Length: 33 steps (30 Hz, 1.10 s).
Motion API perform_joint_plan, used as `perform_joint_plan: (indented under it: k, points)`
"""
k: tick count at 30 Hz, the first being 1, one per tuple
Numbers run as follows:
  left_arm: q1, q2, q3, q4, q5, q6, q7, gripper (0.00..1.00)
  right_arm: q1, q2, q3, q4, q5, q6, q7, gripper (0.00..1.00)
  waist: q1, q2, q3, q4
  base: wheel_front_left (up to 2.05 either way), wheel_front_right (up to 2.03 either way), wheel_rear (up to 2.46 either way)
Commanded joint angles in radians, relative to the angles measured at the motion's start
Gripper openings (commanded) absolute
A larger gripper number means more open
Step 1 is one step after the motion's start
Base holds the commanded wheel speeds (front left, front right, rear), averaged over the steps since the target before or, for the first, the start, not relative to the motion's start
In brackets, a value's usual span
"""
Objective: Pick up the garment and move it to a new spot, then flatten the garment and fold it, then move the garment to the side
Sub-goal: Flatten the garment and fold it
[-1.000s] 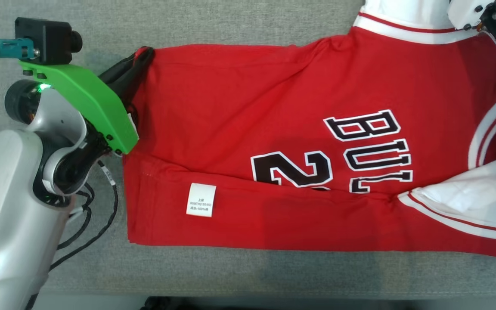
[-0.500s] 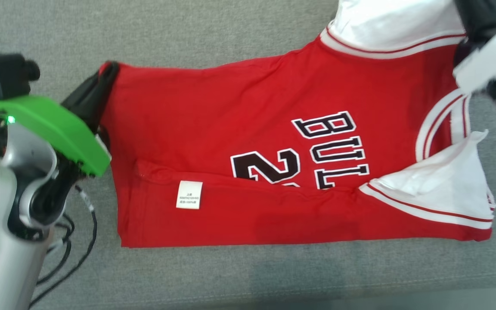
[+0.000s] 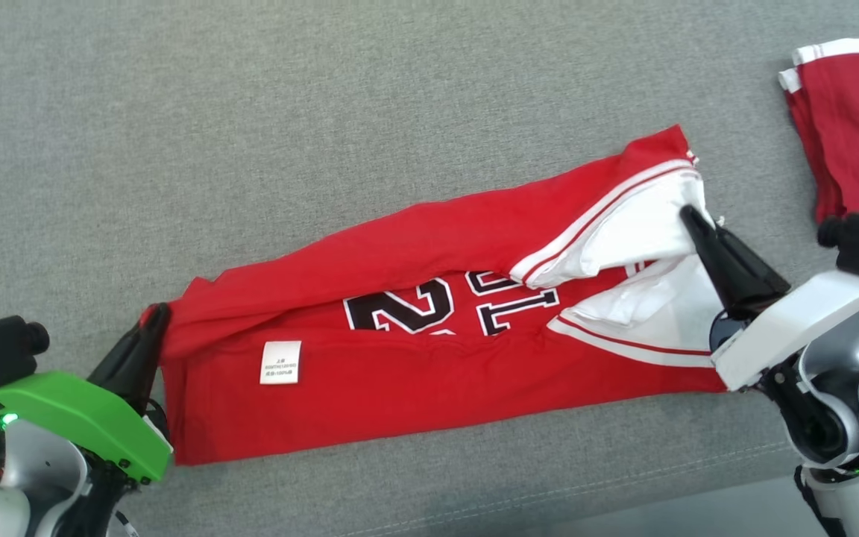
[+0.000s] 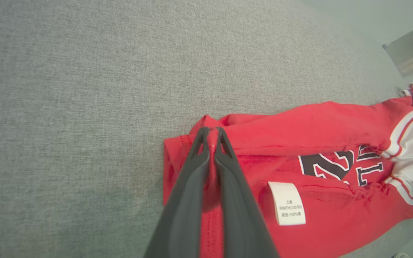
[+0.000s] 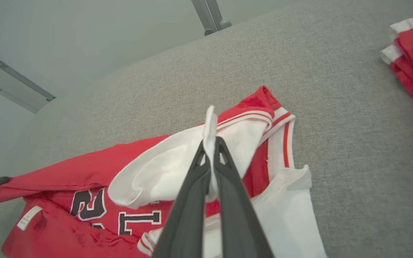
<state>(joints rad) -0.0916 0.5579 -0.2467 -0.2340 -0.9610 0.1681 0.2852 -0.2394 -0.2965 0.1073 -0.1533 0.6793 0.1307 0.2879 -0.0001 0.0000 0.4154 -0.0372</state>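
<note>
Status: red jersey (image 3: 414,365) lies stretched across the grey worktop (image 3: 325,112), folded lengthwise into a long band. The black number and lettering are partly tucked under the top fold.

I have the left fingers (image 3: 137,350) closed on the red hem corner at the left end. In the left wrist view, red cloth is pinched between the two dark fingers (image 4: 188,190).

I have the right fingers (image 3: 724,261) closed on the white lining at the shoulder end. The right wrist view shows a white edge sticking up between them (image 5: 192,193).

The white care label (image 3: 280,362) faces up near the left end, just beside the number. A second folded garment (image 3: 854,127), red with white trim, sits at the far right of the worktop, apart from the jersey. The jersey's near edge runs close to the worktop's front edge.
</note>
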Motion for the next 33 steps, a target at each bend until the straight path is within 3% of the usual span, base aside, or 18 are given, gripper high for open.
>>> perform_joint_plan:
  k: [1,2,3,4,5,6,12,16,19,24,33]
  points:
    - [0.022,-0.011,0.001,0.005,-0.003,0.003,-0.01,0.0,0.015,0.009,-0.001,0.022,-0.02,0.0,-0.015,0.0,0.0001,0.0,-0.02,-0.017,0.0,0.0,0.0]
    - [0.029,-0.015,-0.001,0.006,-0.006,0.005,-0.015,0.0,0.021,0.015,0.002,0.038,-0.031,0.0,-0.021,0.0,0.0001,0.0,-0.022,-0.017,0.0,0.0,0.0]
    - [0.036,-0.021,-0.003,0.007,-0.008,0.01,-0.017,0.0,0.025,0.016,0.007,0.053,-0.048,0.0,-0.028,0.2,0.0001,0.0,-0.025,-0.016,0.0,0.0,0.0]
    - [0.047,-0.022,-0.004,0.011,-0.003,0.019,-0.018,0.16,0.03,0.015,0.015,0.067,-0.061,0.0,-0.03,0.45,0.0001,0.0,-0.028,-0.015,0.0,0.0,0.0]
    - [0.059,-0.021,-0.006,0.015,0.006,0.026,-0.022,0.48,0.034,0.014,0.024,0.075,-0.067,0.0,-0.029,1.0,0.0001,0.0,-0.031,-0.015,0.0,0.0,0.0]
    - [0.075,-0.02,-0.009,0.018,0.01,0.03,-0.024,1.0,0.036,0.018,0.023,0.08,-0.07,0.0,-0.035,1.0,0.0001,0.0,-0.035,-0.015,0.0,0.0,0.0]
    - [0.186,-0.02,0.015,0.023,0.065,0.094,-0.102,1.0,0.081,-0.01,-0.042,0.036,-0.09,0.0,0.001,1.0,0.0001,0.0,-0.068,-0.009,0.0,0.0,0.0]
    - [0.207,-0.089,0.081,-0.003,0.144,0.168,-0.302,1.0,0.071,0.017,-0.14,-0.003,-0.113,0.0,0.042,1.0,0.0001,0.0,-0.078,0.003,0.0,0.0,0.0]
    - [0.192,-0.137,0.077,0.009,0.211,0.192,-0.426,1.0,0.054,0.043,-0.169,0.017,-0.157,0.0,0.092,1.0,0.0001,0.0,-0.079,0.027,0.0,0.0,0.0]
    - [0.141,-0.232,0.016,0.084,0.291,0.173,-0.529,1.0,0.05,0.092,-0.189,0.125,-0.244,0.0,0.142,1.0,0.0001,0.0,-0.064,0.075,0.0,0.0,0.0]
    - [0.109,-0.319,0.072,0.197,0.317,0.122,-0.551,1.0,-0.003,0.14,-0.205,0.378,-0.26,-0.001,0.095,1.0,0.0001,0.0,-0.065,0.111,0.0,0.0,0.0]
